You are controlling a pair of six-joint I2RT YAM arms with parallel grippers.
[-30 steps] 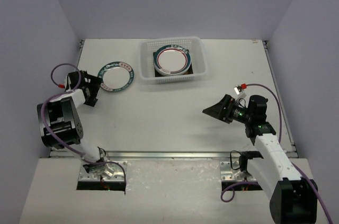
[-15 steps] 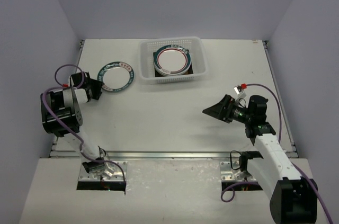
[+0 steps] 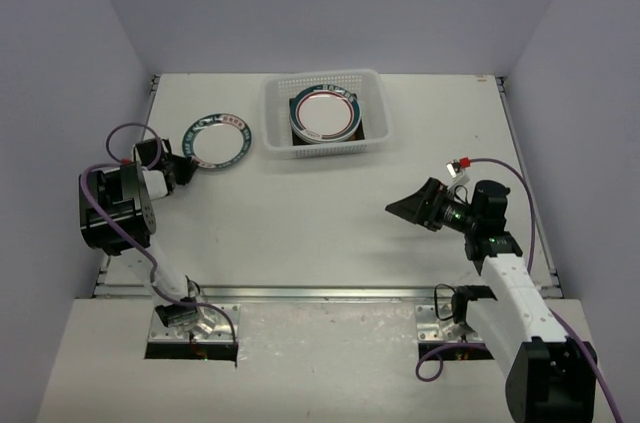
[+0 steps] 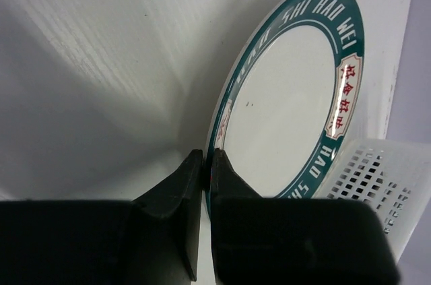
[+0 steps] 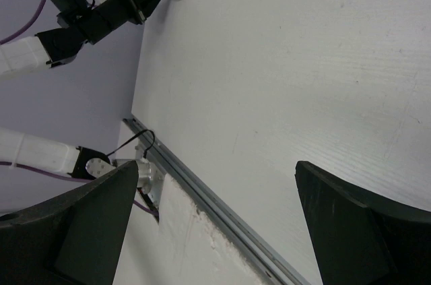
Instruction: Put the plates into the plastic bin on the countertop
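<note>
We see the countertop [image 3: 330, 223] edged at 6 o'clock by a metal rail [image 3: 320, 293]. The plastic bin [image 3: 322, 151] sits toward 12 o'clock and holds a stack of plates [image 3: 322, 113], a red-ringed one uppermost. Just beside the bin, at its 9 o'clock, is a teal-rimmed plate [image 3: 218, 141], and the left gripper [image 3: 183, 165] is clamped on its rim at about 7 o'clock. The left wrist view adds the pinch itself, white lettering on the rim, and the bin's lattice wall close behind; the plate seems tilted, though we cannot tell if it is off the surface. The right gripper [image 3: 392, 209] hangs spread wide and empty toward 4 o'clock.
</note>
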